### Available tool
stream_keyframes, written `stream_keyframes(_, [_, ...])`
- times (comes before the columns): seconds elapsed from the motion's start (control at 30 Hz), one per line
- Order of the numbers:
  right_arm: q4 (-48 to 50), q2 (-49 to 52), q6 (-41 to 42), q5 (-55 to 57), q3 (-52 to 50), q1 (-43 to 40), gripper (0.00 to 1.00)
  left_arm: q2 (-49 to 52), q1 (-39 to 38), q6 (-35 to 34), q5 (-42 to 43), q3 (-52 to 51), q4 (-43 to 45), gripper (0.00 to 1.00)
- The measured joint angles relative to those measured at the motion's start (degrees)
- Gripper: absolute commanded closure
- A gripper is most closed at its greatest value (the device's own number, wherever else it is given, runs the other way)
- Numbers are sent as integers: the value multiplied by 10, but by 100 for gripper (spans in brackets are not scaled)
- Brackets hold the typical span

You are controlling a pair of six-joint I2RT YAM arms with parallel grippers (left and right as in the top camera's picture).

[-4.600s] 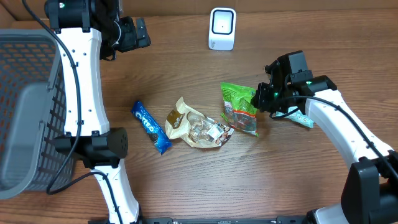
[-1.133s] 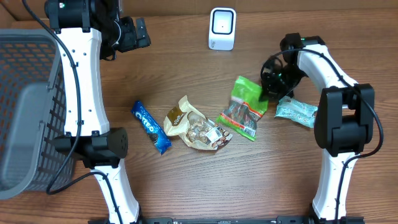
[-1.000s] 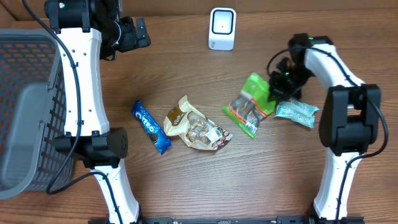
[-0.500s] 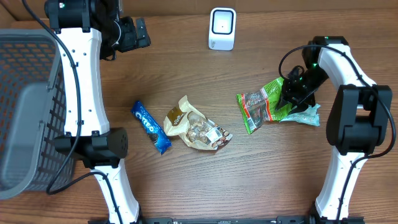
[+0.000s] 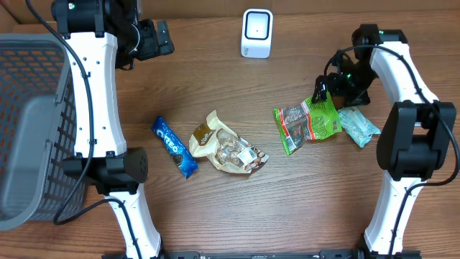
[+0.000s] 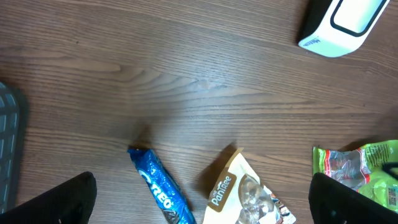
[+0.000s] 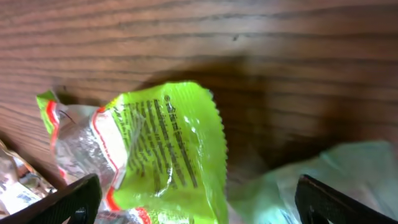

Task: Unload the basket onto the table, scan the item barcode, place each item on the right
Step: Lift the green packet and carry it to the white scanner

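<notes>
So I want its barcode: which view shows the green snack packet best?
Right wrist: the green snack packet is close up, print visible. Overhead shows it whole but small; left wrist catches only part.

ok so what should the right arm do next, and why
Probably lower the right gripper onto the green packet and close on its edge. The jaws stand open above the packet, which lies unheld next to the teal packet, well away from the white scanner. It likely needs lifting before its barcode can face the scanner.
</notes>
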Motion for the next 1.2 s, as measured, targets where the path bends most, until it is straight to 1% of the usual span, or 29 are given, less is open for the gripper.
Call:
stream_keyframes(0.13, [26,0,-18,-33,-63,3,0,0,0,0,0,0,0,0])
stream_keyframes(0.27, [40,-16,-25,-63,-97,8,2,0,0,0,0,0,0,0])
stream_keyframes(0.37, [49,-22,-29,-78,-114,14,7,0,0,0,0,0,0,0])
stream_keyframes(0.57, [64,-23,-31,-119,-129,34,23,0,0,0,0,0,0,0])
stream_keyframes(0.6, [68,-23,-30,-127,-133,38,28,0,0,0,0,0,0,0])
stream_keyframes(0.63, [73,-23,-31,-132,-138,41,36,0,0,0,0,0,0,0])
stream_keyframes(0.7, [91,-23,-30,-146,-150,48,56,0,0,0,0,0,0,0])
stream_keyframes(0.73, [104,-23,-25,-150,-160,49,71,0,0,0,0,0,0,0])
stream_keyframes(0.8, [134,-24,-12,-164,-183,52,89,0,0,0,0,0,0,0])
stream_keyframes(0.83, [150,-24,-3,-174,-195,52,96,0,0,0,0,0,0,1])
stream_keyframes(1.0, [186,-30,23,-213,-229,48,96,0,0,0,0,0,0,0])
stream_keyframes(1.2, [165,-29,27,-226,-222,49,96,0,0,0,0,0,0,0])
